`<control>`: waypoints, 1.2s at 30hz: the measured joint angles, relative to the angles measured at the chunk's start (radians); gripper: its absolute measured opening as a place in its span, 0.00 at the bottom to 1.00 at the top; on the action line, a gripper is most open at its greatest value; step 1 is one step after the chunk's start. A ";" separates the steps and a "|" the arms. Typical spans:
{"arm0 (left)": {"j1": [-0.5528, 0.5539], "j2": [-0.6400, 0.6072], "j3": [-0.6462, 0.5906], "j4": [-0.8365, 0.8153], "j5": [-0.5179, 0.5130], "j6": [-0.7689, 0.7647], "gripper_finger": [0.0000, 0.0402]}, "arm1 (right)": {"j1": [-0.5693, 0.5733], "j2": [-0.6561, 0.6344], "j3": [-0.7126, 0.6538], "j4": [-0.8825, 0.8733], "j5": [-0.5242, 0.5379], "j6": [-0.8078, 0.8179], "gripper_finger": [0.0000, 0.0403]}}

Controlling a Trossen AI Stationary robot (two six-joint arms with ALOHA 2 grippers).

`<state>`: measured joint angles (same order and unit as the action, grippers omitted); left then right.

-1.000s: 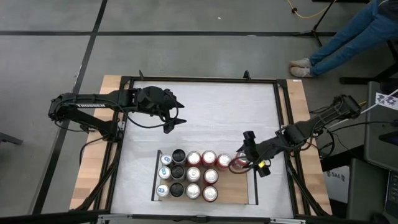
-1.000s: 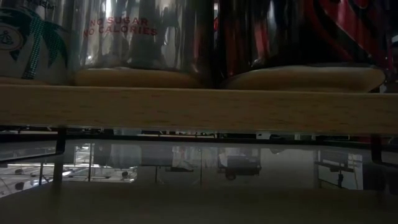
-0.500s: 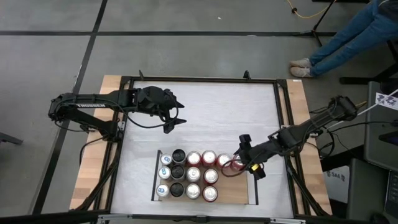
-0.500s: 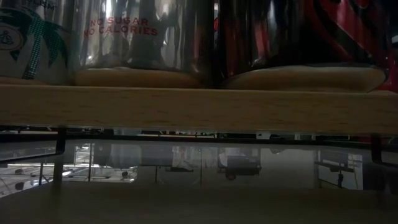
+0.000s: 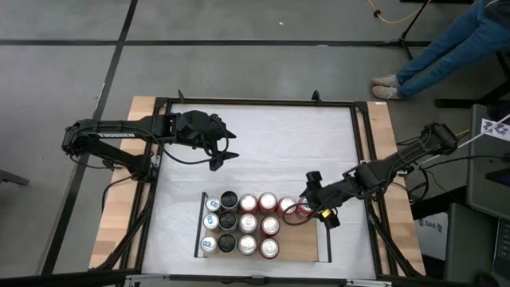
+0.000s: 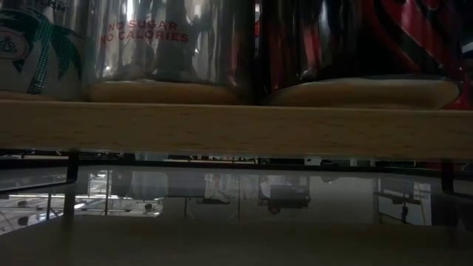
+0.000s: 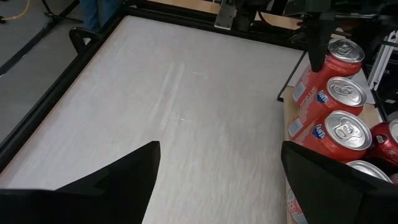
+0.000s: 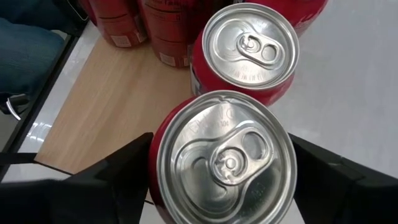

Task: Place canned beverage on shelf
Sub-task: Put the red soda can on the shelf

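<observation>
The shelf (image 5: 307, 243) is a light-wood panel with black side rails, near the table's front edge. Several cans stand on it in rows, silver, black and red. My right gripper (image 5: 305, 206) is at the right end of the far row, shut on a red can (image 8: 224, 162) beside another red can (image 8: 249, 50). The held can's bottom is hidden. My left gripper (image 5: 219, 153) hangs open over bare table left of the middle, its fingers (image 7: 124, 174) with nothing between them. The low view shows only the shelf's front edge (image 6: 236, 129) and can bottoms. My right gripper has the red can's upper side wall (image 8: 157, 155) between its two fingers (image 8: 124, 168), one on each side. The fingers slant down from the table's right side. The can is upright, its lid up. Whether its base is on the shelf I cannot tell.
Bare wood (image 8: 106, 112) lies on the shelf to the right of the cans, up to the black right rail (image 5: 328, 239). A black frame (image 5: 362, 159) runs around the white tabletop. A person's legs (image 5: 446, 48) show on the floor beyond the far right corner.
My right gripper has sunk a little at the red can at the right end of the far row of cans. The can has stayed upright.
</observation>
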<state>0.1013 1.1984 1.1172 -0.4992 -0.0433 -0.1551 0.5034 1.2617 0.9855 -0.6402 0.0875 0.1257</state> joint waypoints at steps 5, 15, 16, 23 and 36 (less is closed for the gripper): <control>0.000 0.000 0.000 0.000 0.000 0.000 0.81 | 0.000 0.000 0.000 -0.001 0.000 -0.002 0.79; 0.000 0.000 0.000 0.000 0.000 0.000 0.81 | 0.000 0.000 0.000 -0.003 -0.005 -0.002 0.79; 0.000 0.000 0.000 0.000 0.000 0.000 0.81 | 0.000 0.000 -0.001 -0.004 -0.011 -0.003 0.79; 0.000 0.000 0.000 0.000 0.000 0.000 0.81 | 0.000 0.000 -0.002 -0.003 -0.019 -0.001 0.79; 0.000 0.000 0.000 0.000 0.000 0.000 0.81 | 0.000 0.000 -0.002 -0.004 -0.019 0.000 0.79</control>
<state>0.1014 1.1984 1.1172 -0.4995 -0.0432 -0.1547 0.5034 1.2617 0.9836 -0.6437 0.0681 0.1257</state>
